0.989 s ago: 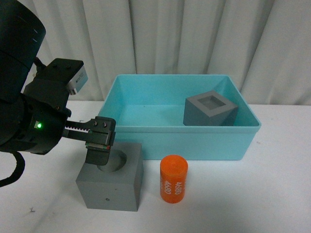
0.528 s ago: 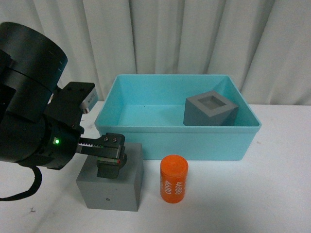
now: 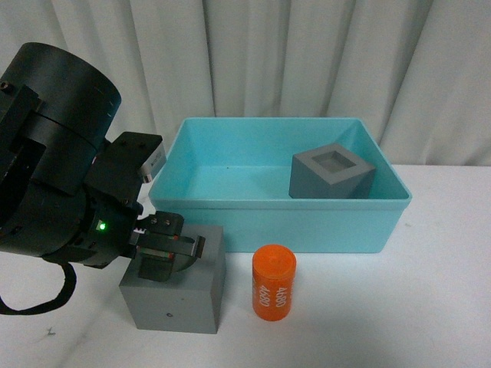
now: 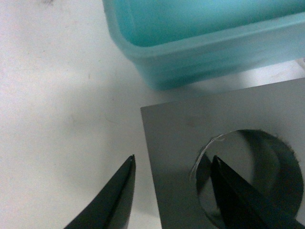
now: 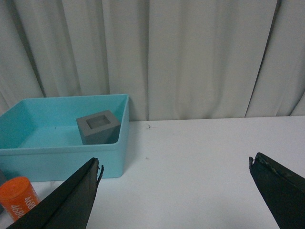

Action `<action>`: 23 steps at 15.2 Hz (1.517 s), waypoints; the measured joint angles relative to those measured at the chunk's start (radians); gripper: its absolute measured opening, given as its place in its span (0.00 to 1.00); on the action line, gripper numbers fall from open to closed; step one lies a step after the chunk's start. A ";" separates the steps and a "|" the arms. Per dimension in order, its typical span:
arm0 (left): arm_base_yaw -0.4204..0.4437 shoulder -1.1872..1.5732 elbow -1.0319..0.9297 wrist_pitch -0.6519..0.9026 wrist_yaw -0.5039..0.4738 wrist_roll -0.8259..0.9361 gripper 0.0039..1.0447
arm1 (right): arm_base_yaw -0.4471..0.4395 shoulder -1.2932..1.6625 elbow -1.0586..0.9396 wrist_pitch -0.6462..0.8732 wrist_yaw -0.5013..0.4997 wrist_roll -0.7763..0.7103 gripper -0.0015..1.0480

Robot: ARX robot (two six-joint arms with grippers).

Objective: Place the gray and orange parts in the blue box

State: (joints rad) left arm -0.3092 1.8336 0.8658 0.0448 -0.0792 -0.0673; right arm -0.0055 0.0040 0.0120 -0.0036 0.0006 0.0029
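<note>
A gray cube with a round recess (image 3: 180,295) stands at the front left of the white table. My left gripper (image 3: 165,261) is open and low over it. In the left wrist view one finger (image 4: 238,200) reaches into the round recess of this cube (image 4: 190,129) and the other finger (image 4: 114,200) hangs outside its side wall. A second gray cube with a square recess (image 3: 331,175) sits inside the blue box (image 3: 284,222) at its right end. The orange cylinder (image 3: 274,282) stands upright in front of the box. My right gripper (image 5: 174,164) is open above bare table.
The white table (image 3: 430,307) stretches to the right of the box and cylinder. A white curtain (image 3: 307,54) closes off the back. The left arm's bulky black body hides the table's left part.
My left arm has swung in and come down, bringing the gripper from just above the round-recess cube down onto it, one finger now in the recess. The digits on the orange cylinder look unchanged.
</note>
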 joint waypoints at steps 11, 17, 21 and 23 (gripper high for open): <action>0.132 -0.385 0.029 -0.349 0.142 0.140 0.18 | 0.000 0.000 0.000 0.000 0.000 0.000 0.94; -0.045 -0.260 0.386 -0.387 0.120 0.043 0.18 | 0.000 0.000 0.000 0.000 0.000 0.000 0.94; -0.121 -0.002 0.626 -0.402 0.019 -0.042 0.18 | 0.000 0.000 0.000 0.000 0.000 0.000 0.94; -0.126 0.098 0.700 -0.381 -0.006 -0.069 0.18 | 0.000 0.000 0.000 0.000 0.000 0.000 0.94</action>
State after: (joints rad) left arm -0.4351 1.9312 1.5654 -0.3359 -0.0856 -0.1368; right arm -0.0055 0.0040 0.0120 -0.0032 0.0002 0.0032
